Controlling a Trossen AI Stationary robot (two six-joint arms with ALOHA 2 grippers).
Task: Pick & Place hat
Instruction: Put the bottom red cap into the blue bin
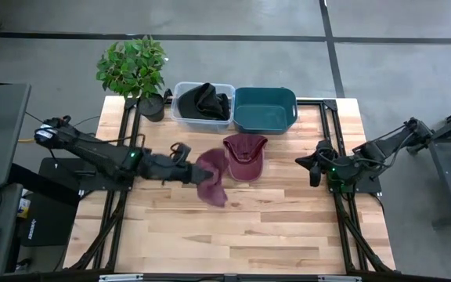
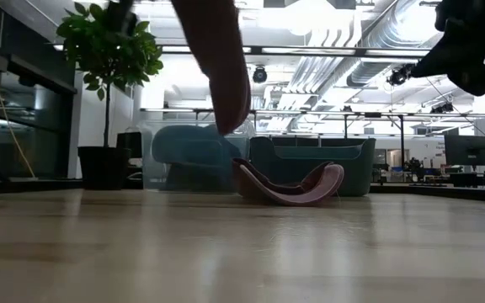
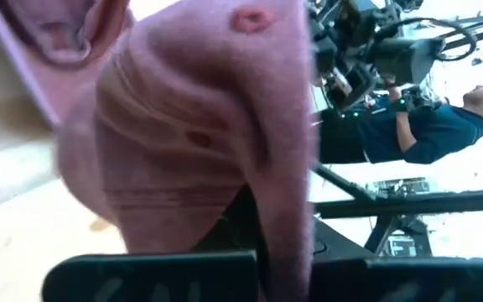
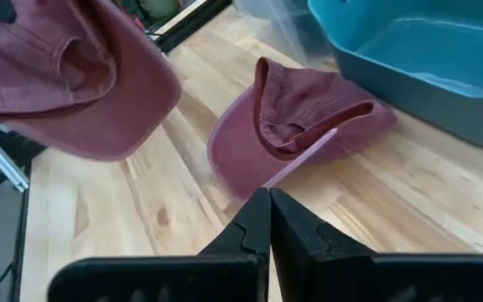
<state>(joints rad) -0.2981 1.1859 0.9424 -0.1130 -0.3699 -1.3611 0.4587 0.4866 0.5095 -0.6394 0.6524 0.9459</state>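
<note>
- The left arm reaches from the desk's left edge toward the middle, stretched nearly level; its left pincer [image 1: 185, 159] is clamped on a dusty-rose fabric cap [image 1: 212, 177] that hangs off the surface, drooping down in the low view [image 2: 219, 59].
- In the left wrist view the held cap [image 3: 199, 126] fills most of the frame in front of the pincer's dark fingers [image 3: 158, 277]; a person in a dark top [image 3: 443, 126] stands in the room beyond.
- A second maroon cotton cap [image 1: 244, 156] lies upside down on the wooden desk [image 1: 233, 235] near the middle, just in front of the teal plastic bin [image 1: 265, 110].
- A clear plastic bin holding dark cloth [image 1: 202, 102] stands beside the teal bin at the far edge, with a potted green plant [image 1: 135, 70] at the far left corner.
- The near half of the desk is bare wood.
- The right arm sits folded at the right edge; its right pincer [image 4: 267, 220] has its fingers pressed together, empty, pointing toward the lying cap [image 4: 300, 126].
</note>
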